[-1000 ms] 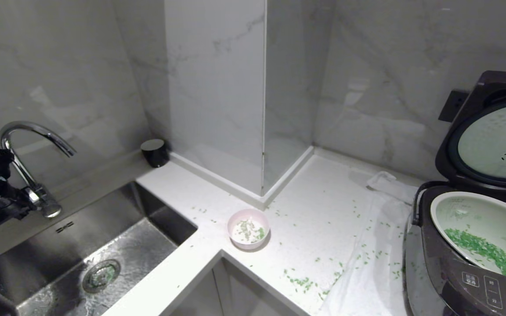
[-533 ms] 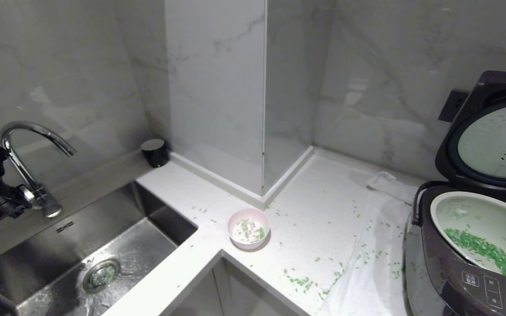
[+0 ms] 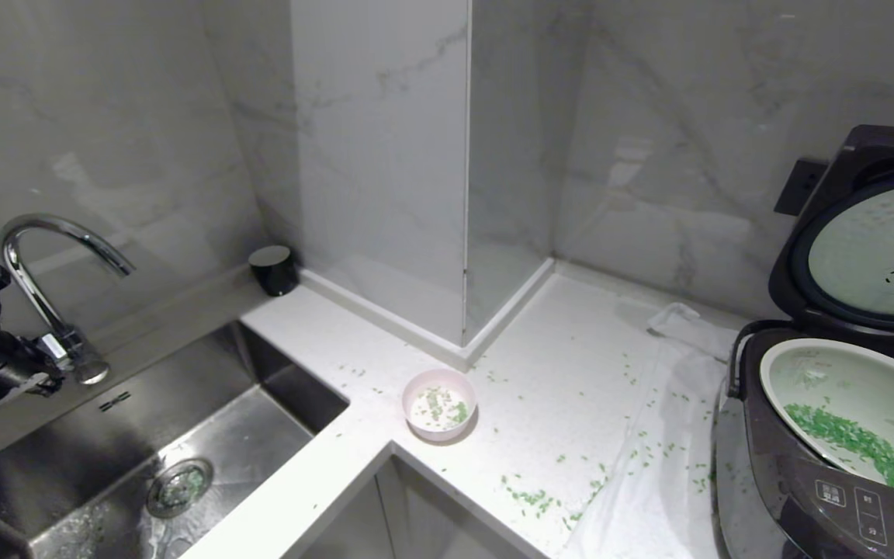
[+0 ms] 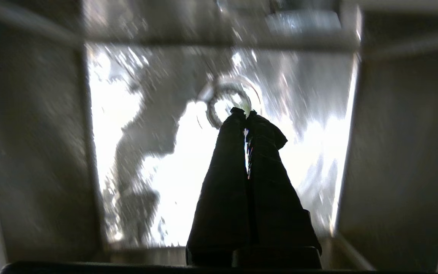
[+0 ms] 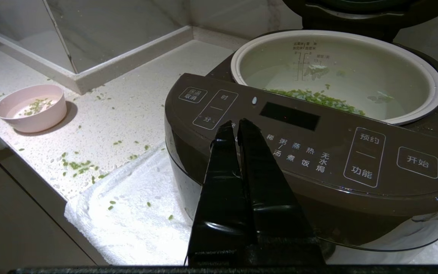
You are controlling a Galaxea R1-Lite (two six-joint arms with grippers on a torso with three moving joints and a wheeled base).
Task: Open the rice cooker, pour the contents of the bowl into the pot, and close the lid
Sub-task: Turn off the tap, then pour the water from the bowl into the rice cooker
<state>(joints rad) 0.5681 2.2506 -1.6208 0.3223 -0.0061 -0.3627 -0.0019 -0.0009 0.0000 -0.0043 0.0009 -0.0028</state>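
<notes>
The large dark grey-brown rice cooker (image 3: 827, 435) stands at the right end of the white speckled counter (image 3: 571, 373), partly on a white cloth (image 3: 649, 497). Its hinged lid (image 3: 866, 241) is raised, with the pale round inner plate facing forward. The round whitish-green inner pot (image 5: 337, 72) sits in the cooker and holds a band of bright green grain-like contents (image 3: 858, 446).

The small pale pink bowl (image 3: 439, 404) stands upright near the counter's inner corner, well apart from the cooker, with a few green grains left inside. More green grains lie scattered over the counter and cloth between bowl and cooker.

The left tool (image 4: 246, 113) hangs over the stainless steel sink (image 3: 67, 466), beside the curved chrome tap (image 3: 51, 272); its fingers are clenched together and grasp nothing. The right tool (image 5: 235, 125) is high in front of the cooker's button panel, fingers pressed together, empty. A small black cylindrical cup (image 3: 273, 269) stands by the wall behind the sink.
</notes>
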